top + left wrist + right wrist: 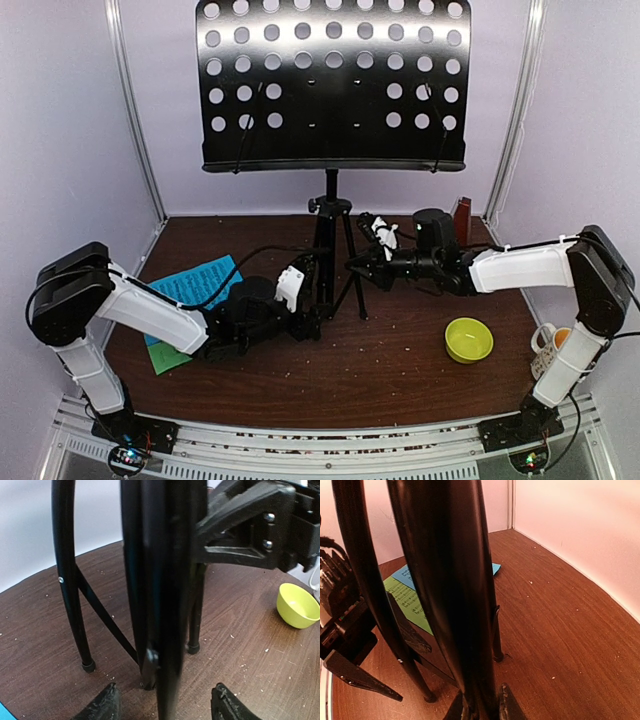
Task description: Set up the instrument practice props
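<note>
**Top external view: music stand (330,90) upright at centre, both pincers down at its tripod**

Standing mid-surface (400,385), perforated desk high at 12 o'clock, legs spread below. Right pincer (482,710) narrow, apparently clasped on one of the tripod's legs, going by the right wrist view. Left pincer (165,705) wide, fingers (100,707) either side of a dark tube without touching it, rubber feet planted just beyond.

Step in hand, as a judgement: settling the stand in place before loading it. To do it well:
- Keep the right clasp firm and level.
- Close the left squarely on the tube, not on a brace.
- Move both sides together and slowly, keeping every foot flat.

Top-heavy desk, so likely to tip if pulled from one side only.

Around the tripod:
- Music sheets (190,290), blue over green, flat at 9 o'clock, crossed by the left arm, not yet on the desk.
- Metronome (462,218) at 2 o'clock, near the back wall, just behind the right arm.
- Yellow-green bowl (468,340) at 4 o'clock, well apart from the legs.
- Mug (545,345) further out the same way, also well apart.

In the way: leg braces crowding both pincers, and the pincers near each other.
</note>
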